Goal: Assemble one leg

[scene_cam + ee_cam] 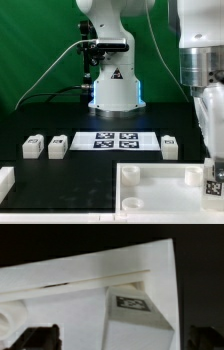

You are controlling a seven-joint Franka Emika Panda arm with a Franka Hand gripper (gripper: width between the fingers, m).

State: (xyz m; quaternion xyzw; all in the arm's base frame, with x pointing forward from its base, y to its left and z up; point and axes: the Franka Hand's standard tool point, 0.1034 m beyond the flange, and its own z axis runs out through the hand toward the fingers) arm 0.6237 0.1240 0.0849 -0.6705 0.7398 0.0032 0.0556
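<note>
Nearest the exterior camera, lower right of frame: large white panel (160,190) on the black table (90,170), with one leg (213,184) standing tagged at its right corner, beneath the descending arm. Gripper (110,339) appears in the wrist view as dark fingertips (38,336) at either side of that leg (133,314); whether they clamp it cannot be told. Three more legs (32,147) (57,148) (170,147) sit mid-frame, flanking the marker board (113,141).
</note>
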